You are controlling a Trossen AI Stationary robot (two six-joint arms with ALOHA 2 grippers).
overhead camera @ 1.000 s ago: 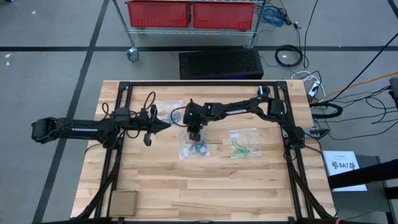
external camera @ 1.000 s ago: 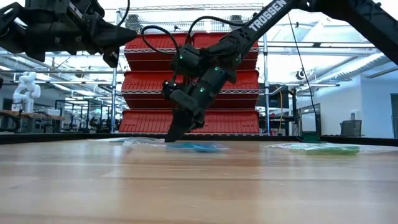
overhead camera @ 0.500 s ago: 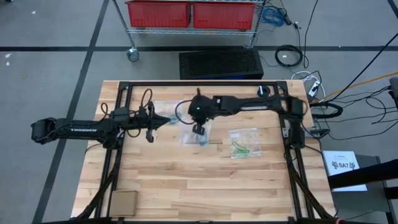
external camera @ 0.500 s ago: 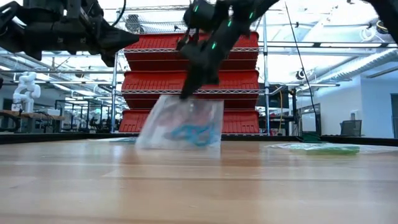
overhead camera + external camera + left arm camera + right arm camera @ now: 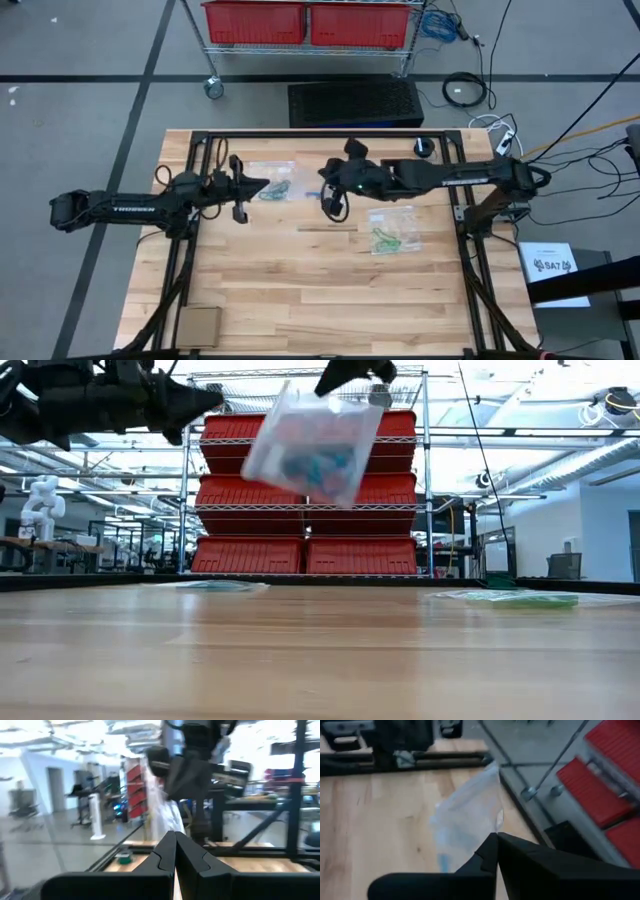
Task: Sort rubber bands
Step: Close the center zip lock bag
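Observation:
A clear plastic bag [image 5: 315, 445] with blue rubber bands [image 5: 318, 463] inside hangs high above the table, and my right gripper [image 5: 352, 372] is shut on it over the table's middle [image 5: 335, 198]. My left gripper [image 5: 262, 186] is shut and holds nothing. It hovers left of the held bag, beside a second clear bag [image 5: 272, 182] with green and dark bands that lies flat at the far left. A third bag [image 5: 393, 228] with green bands lies flat to the right. My right gripper pinches the bag's upper edge [image 5: 487, 832] between its two shut fingers, coming from above and the table's right, slanting down. The bag hangs tilted below the fingers, clear of the table, with the blue bands gathered low inside.
A black frame [image 5: 320, 135] runs round the wooden table [image 5: 300, 300]. A small flat brown box [image 5: 200, 325] sits at the near left corner. Red bins on a wire rack [image 5: 300, 510] stand beyond the far edge. The near half of the table is bare wood.
My right gripper has risen steeply and drawn a little toward the table's far right, carrying the bag with the blue bands. The bag lay flat on the table, then stood on its lower edge, and now hangs lifted clear.

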